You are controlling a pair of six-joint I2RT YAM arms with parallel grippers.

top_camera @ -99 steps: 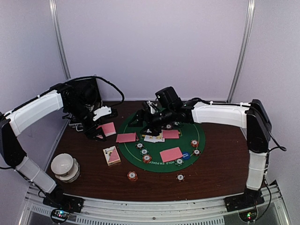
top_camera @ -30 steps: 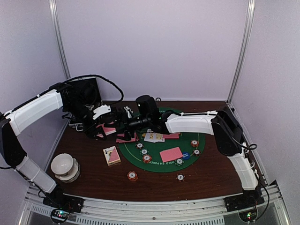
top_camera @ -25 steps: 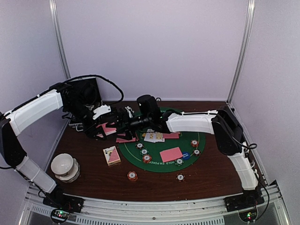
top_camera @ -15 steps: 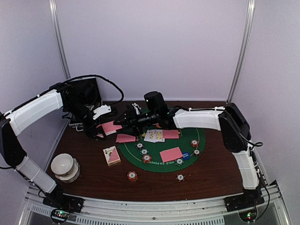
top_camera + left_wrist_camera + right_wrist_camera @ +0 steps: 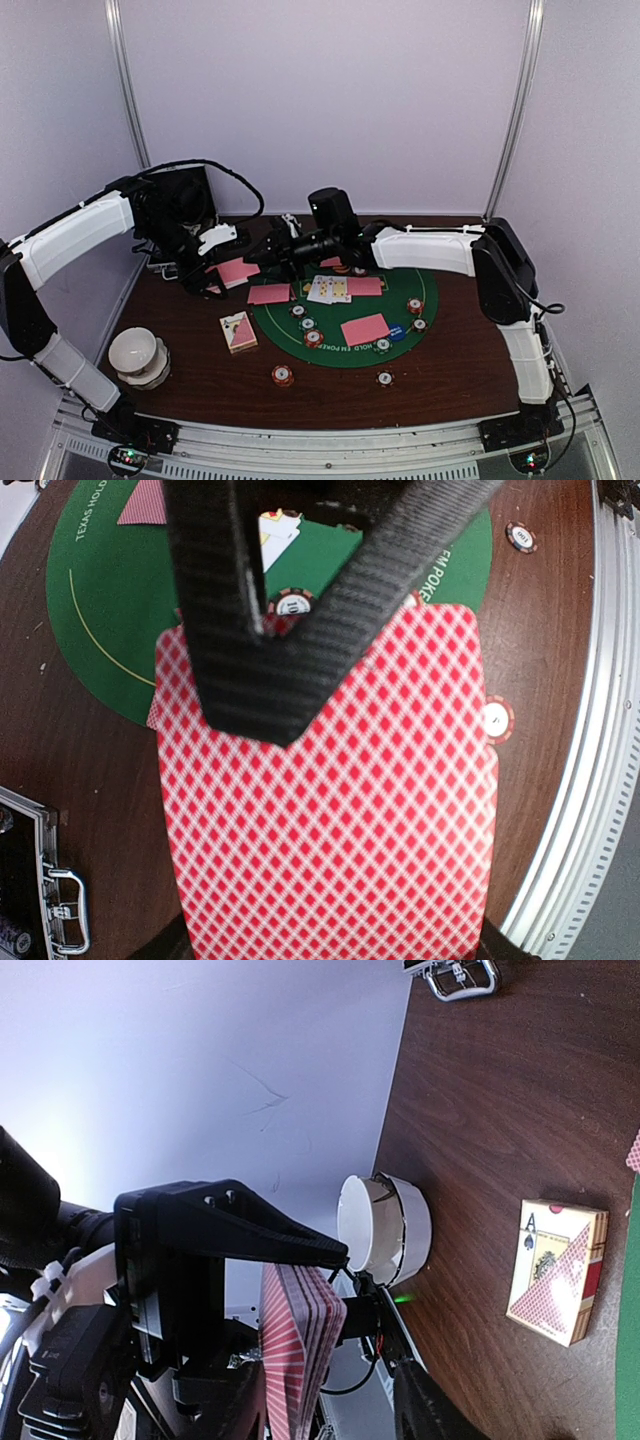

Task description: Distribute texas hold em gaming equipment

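My left gripper (image 5: 215,266) is shut on a deck of pink-backed cards (image 5: 237,270) and holds it above the table's left rear. The deck fills the left wrist view (image 5: 330,820). My right gripper (image 5: 281,248) reaches across to it with its jaws apart. One black finger (image 5: 285,680) lies over the deck's far end. In the right wrist view the deck (image 5: 295,1350) shows edge-on between the fingers; the lower finger (image 5: 430,1410) stands clear of it. Face-down cards (image 5: 365,329), face-up cards (image 5: 328,290), striped chips (image 5: 283,375) and a blue button (image 5: 397,331) lie on and around the green mat (image 5: 425,285).
A card box (image 5: 238,331) lies left of the mat and shows in the right wrist view (image 5: 560,1270). A white bowl (image 5: 137,355) stands front left. The black case (image 5: 185,205) sits at the back left. More chips (image 5: 385,378) lie near the front.
My right gripper came from the mat across to the deck, reached over it a second ago, and has since drawn back a little to the right. The left arm and deck have not moved.
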